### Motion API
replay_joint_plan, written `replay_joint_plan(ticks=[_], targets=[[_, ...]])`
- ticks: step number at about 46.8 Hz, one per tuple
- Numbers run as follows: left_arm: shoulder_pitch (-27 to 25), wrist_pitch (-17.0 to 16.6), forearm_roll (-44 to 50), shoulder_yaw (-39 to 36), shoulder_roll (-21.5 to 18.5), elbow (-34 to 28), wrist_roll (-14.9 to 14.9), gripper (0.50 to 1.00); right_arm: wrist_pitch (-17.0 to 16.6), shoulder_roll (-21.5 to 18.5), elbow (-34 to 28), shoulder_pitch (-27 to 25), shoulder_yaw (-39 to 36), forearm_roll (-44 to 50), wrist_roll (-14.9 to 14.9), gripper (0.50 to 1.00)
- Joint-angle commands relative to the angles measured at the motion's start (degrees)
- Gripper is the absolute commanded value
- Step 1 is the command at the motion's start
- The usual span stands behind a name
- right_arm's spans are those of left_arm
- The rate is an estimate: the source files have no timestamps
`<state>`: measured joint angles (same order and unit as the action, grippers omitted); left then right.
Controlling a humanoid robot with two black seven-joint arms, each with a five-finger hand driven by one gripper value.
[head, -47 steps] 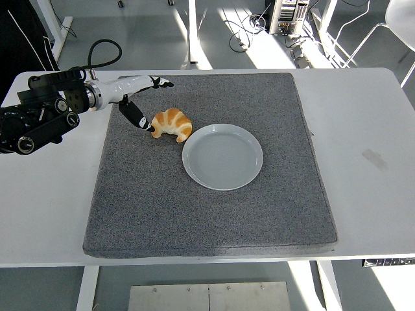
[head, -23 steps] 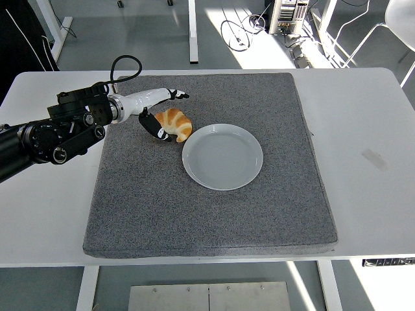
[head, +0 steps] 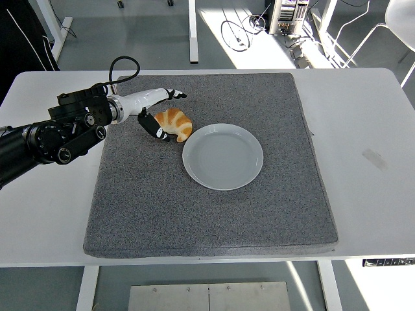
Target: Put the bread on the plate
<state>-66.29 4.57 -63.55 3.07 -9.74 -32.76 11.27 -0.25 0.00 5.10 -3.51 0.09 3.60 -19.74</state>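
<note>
White table (head: 363,116) carries a grey mat (head: 214,214), with office floor and cables beyond. Over the last second the left hand (head: 157,113) has come in from 9 o'clock to the bread (head: 173,123), and it has barely shifted in the last half second, so the grasp seems to be forming. Its thumb sits against the bread's near-left side and the fingers reach over the far side, not yet clearly clamped. The bread lies on the mat at 10 o'clock of the plate (head: 222,156), just beside its rim. Actual finger contact is hard to make out, and the right arm is out of view.
</note>
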Motion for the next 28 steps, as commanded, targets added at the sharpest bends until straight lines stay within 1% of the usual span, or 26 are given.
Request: replay_joint_plan(ticks=[1, 5, 9, 21, 24, 28], targets=[[0.02, 0.00, 0.00, 0.01, 0.59, 0.94, 0.16, 0.980, -0.01, 0.00, 0.00, 0.00, 0.00, 0.00, -0.04, 1.000], [0.02, 0.00, 0.00, -0.08, 1.82, 2.52, 1.12, 0.980, -0.01, 0.00, 0.00, 0.00, 0.00, 0.00, 0.05, 1.000], [0.10, 0.00, 0.09, -0.52, 2.70, 3.58, 1.47, 0.978, -0.01, 0.00, 0.00, 0.00, 0.00, 0.00, 0.05, 1.000], [0.10, -0.09, 0.09, -1.13, 2.79, 4.19, 1.74, 0.974, -0.01, 0.00, 0.00, 0.00, 0.00, 0.00, -0.04, 1.000], [0.11, -0.09, 0.09, -1.13, 2.79, 4.19, 1.74, 0.962, -0.01, 0.00, 0.00, 0.00, 0.00, 0.00, 0.05, 1.000], [0.28, -0.09, -0.09, -1.31, 2.79, 4.19, 1.74, 0.909, -0.01, 0.00, 0.00, 0.00, 0.00, 0.00, 0.05, 1.000]])
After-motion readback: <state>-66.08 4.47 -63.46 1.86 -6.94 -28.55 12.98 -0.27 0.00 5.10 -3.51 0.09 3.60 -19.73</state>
